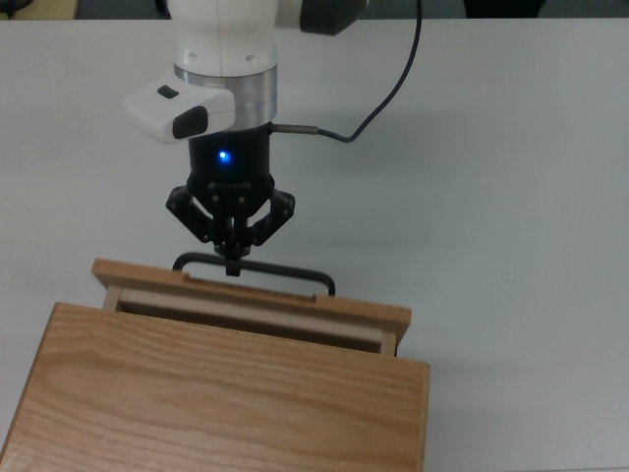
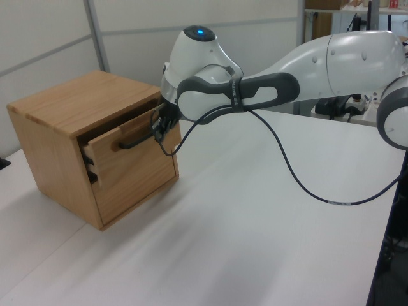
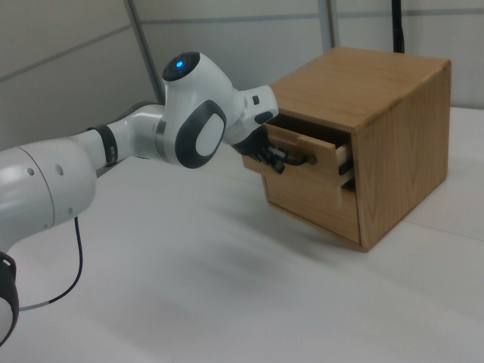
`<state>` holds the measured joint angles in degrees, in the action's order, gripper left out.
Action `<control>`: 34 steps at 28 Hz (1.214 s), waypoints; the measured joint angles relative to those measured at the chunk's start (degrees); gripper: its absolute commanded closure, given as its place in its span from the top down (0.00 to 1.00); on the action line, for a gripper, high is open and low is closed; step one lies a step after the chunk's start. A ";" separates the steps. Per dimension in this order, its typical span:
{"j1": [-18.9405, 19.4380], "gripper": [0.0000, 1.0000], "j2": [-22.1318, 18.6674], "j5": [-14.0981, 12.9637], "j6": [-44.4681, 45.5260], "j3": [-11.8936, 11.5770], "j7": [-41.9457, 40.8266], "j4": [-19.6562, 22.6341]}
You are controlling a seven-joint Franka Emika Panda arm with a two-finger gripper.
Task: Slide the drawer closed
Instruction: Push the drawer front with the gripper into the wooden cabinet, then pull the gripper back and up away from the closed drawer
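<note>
While pushing the handle, the end effector points at the drawer.

— Where does the top view sit?
— Overhead, close, looking straight down on the cabinet and white table.
— The side views?
— Farther back, raised, at opposite sides — the cabinet lies at the left view's left, the right view's right. All three share its drawer front.
</note>
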<state>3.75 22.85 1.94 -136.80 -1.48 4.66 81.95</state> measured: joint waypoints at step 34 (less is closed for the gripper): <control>-2.19 0.00 -2.08 0.80 8.17 -0.11 0.30 -0.32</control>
<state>1.56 20.77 2.74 -128.64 -1.59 4.95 81.63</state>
